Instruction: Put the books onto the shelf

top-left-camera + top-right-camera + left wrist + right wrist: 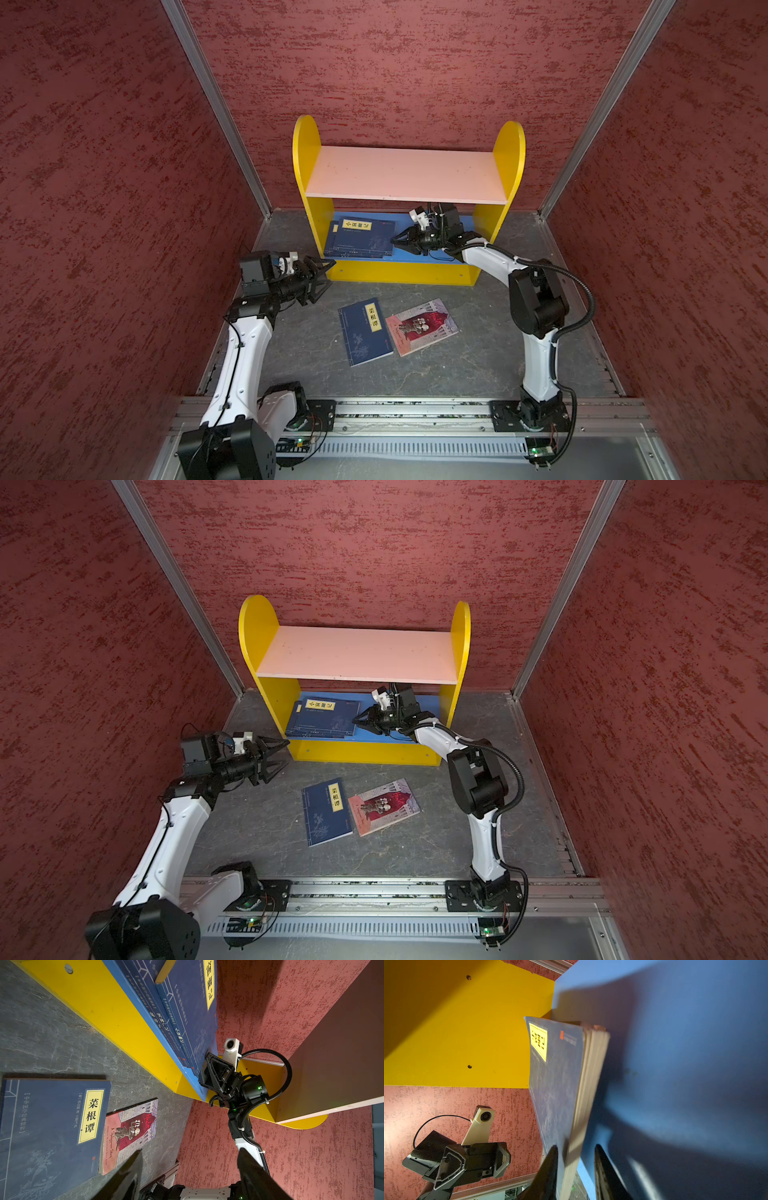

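The right pincer [397,242] is partly open. In the right wrist view its two fingers stand on either side of the near edge of a stack of books [361,239]: one finger [548,1169] lies against the top cover, and the other finger [606,1174] stands a little apart from the page edges, so the stack is not clamped. The stack has three navy books, counted by their spines in the left wrist view. It lies flat just ahead of this pincer's tips on the blue lower board [675,1022] of the one shelf [407,174]. The pink upper board is above the pincer.

The left pincer [329,274] is wide open and holds nothing. It hangs in the air beside the shelf's front corner, and the stack is beyond its tips.

Two more books lie flat on the bench [457,365], lower than both pincers and between the two arms: one navy book [363,332] and one pink book [422,326]. They lie edge to edge.
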You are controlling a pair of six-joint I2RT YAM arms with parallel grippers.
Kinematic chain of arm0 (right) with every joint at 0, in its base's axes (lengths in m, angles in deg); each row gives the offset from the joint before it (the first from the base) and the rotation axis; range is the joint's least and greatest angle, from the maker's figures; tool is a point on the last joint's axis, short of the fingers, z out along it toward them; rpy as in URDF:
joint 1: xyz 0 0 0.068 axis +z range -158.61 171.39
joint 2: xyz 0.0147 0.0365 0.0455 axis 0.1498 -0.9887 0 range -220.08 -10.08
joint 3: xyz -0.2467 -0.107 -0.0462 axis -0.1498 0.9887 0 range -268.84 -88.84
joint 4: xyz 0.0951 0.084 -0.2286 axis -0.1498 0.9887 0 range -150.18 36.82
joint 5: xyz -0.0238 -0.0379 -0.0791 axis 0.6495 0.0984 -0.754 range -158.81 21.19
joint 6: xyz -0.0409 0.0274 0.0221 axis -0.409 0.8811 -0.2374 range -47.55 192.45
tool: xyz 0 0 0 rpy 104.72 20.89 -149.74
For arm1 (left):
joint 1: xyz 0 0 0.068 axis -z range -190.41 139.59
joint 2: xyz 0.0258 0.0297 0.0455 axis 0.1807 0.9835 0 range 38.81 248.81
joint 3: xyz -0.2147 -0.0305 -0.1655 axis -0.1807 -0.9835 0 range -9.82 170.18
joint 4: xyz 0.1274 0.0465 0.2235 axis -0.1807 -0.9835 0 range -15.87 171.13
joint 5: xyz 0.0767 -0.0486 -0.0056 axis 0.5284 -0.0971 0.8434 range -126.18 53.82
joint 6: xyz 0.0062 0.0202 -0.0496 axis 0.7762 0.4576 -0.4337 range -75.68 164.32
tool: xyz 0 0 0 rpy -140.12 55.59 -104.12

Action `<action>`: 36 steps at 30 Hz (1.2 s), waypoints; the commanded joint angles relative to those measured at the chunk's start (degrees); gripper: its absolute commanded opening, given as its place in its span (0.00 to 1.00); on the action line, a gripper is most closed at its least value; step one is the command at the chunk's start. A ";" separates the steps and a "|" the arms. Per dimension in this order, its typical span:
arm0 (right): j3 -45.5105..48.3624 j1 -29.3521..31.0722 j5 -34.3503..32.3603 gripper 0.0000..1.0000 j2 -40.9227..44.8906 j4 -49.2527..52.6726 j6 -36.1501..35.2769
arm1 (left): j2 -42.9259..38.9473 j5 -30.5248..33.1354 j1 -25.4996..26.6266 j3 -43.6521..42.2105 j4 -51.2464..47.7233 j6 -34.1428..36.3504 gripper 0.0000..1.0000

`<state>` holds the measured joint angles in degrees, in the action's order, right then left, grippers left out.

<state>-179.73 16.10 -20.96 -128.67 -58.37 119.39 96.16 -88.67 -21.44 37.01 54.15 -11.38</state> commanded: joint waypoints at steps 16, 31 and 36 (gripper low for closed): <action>-4.78 1.02 0.75 0.11 -2.32 1.85 -1.68 | -0.47 -1.40 -1.30 0.02 0.34 0.51 0.72; -8.86 2.71 -0.31 0.10 -4.01 5.36 -3.34 | -0.30 -1.66 -1.59 0.00 0.23 0.57 0.73; -8.13 2.78 -2.04 0.08 -3.46 4.48 -1.97 | -0.30 -1.74 -1.70 -0.11 0.35 0.52 0.72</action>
<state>-186.71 18.61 -21.02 -132.05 -53.41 117.25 96.16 -89.52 -22.36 37.01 54.15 -11.38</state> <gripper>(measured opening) 0.096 0.725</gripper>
